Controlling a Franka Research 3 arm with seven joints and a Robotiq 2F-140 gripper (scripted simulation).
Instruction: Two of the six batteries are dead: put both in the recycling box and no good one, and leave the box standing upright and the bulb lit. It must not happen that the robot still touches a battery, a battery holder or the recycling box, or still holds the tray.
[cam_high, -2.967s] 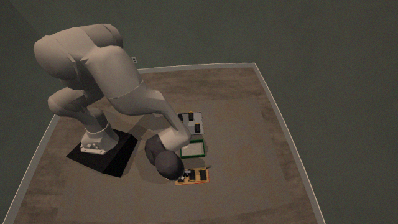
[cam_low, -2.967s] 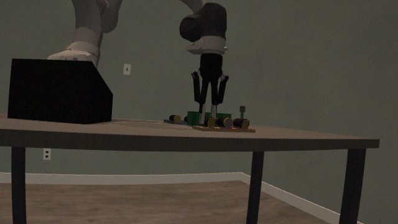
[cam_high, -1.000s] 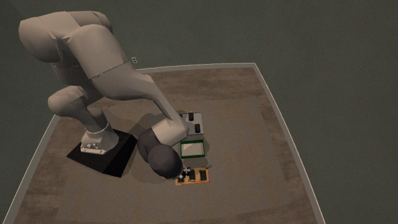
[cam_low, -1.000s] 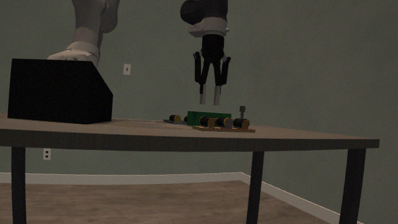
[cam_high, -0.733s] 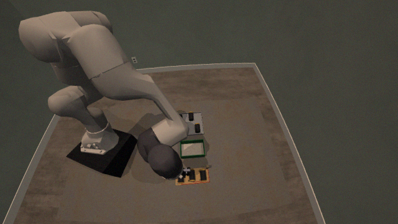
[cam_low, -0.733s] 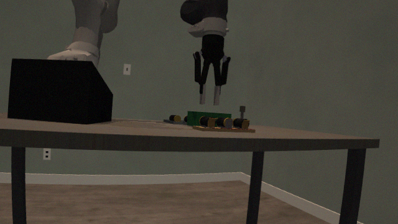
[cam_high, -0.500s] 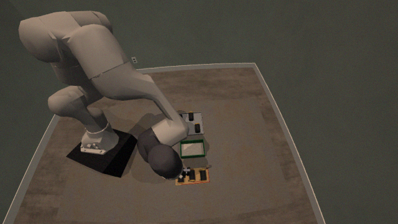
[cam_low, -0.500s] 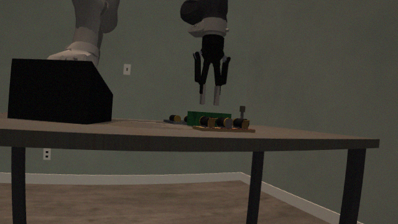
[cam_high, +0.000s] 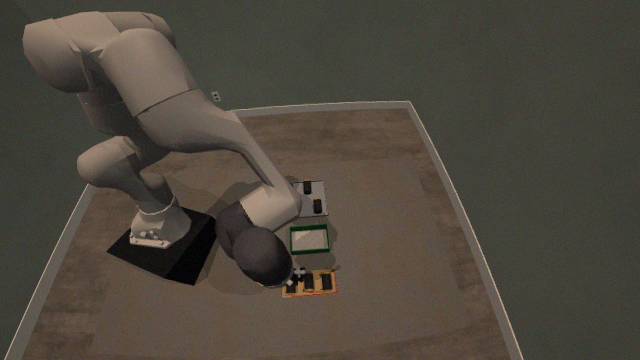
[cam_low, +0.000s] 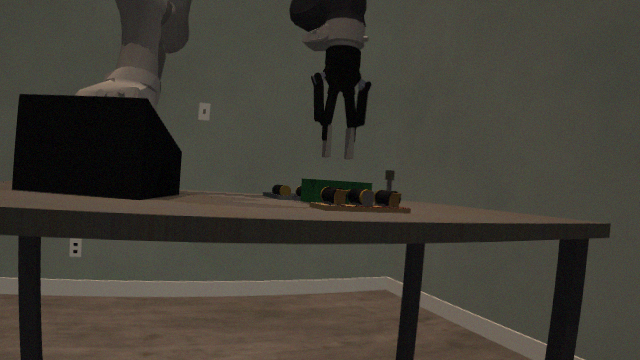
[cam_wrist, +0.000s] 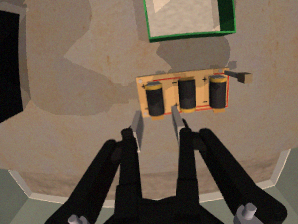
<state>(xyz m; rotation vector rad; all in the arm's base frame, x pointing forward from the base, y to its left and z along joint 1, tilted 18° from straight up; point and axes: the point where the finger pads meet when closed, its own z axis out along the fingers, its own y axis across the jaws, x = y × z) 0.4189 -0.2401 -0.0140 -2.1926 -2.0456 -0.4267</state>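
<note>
My gripper (cam_high: 295, 278) (cam_low: 337, 158) (cam_wrist: 157, 116) is partly open and empty, above the orange board (cam_high: 318, 287) (cam_low: 357, 208) (cam_wrist: 171, 91). Three black batteries with yellowish ends lie side by side on the board: left (cam_low: 333, 195) (cam_wrist: 156, 100), middle (cam_high: 308, 282) (cam_low: 360, 197) (cam_wrist: 187, 94) and right (cam_high: 326, 281) (cam_low: 387, 198) (cam_wrist: 217, 93). The green box (cam_high: 309, 252) (cam_low: 312, 191) (cam_wrist: 192, 36) stands upright; no battery shows inside. Two more batteries (cam_high: 307, 187) (cam_high: 317, 205) lie on the grey tray (cam_high: 322, 192), whose left part the arm hides. No lit bulb is discernible.
A small brown block (cam_low: 389, 175) (cam_wrist: 245, 77) stands on a post at the board's right end, near the right battery. The black robot base block (cam_high: 190, 250) (cam_low: 95, 145) is on the left. The green box lies between the tray and the board.
</note>
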